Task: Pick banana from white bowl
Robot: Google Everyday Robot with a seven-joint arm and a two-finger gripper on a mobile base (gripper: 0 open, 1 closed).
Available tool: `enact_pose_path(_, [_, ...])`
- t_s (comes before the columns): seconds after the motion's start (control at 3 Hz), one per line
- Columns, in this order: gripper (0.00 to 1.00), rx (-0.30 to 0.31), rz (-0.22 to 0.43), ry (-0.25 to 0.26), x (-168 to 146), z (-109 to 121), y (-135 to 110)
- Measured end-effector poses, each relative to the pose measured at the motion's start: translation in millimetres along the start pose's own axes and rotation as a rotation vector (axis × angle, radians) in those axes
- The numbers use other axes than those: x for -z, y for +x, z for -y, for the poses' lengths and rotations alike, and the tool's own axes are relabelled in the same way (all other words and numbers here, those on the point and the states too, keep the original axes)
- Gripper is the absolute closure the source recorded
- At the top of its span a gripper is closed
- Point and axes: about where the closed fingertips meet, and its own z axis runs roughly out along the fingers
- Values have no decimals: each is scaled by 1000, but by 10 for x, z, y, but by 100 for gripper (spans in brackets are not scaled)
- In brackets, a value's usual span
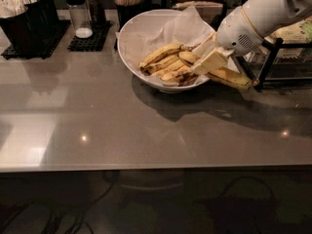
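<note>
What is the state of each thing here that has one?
bowl: upright, part full.
bananas: lying in the bowl.
held banana: sticking out over the bowl's right rim.
pincer: at the bowl's right rim, shut on the held banana.
shaker: upright, capped.

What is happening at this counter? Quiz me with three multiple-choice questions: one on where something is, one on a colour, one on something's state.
1. Where is the gripper?
A. At the white bowl's right rim
B. Over the shaker
C. At the counter's front edge

2. What colour is the paper lining the bowl?
A. Red
B. White
C. Black

3. What state is the banana at the gripper in?
A. Lying on the counter
B. Gripped, sticking out past the rim
C. Buried under paper

Answers: 1 A, it hangs at the rim's right side. 2 B, the crinkled sheet is white. 3 B, the gripper is shut on it and its end reaches beyond the bowl.
</note>
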Motion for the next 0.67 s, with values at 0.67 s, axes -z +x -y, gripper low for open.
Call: enact_pose_path(0.67, [100,-51,183,38,158,-394,326])
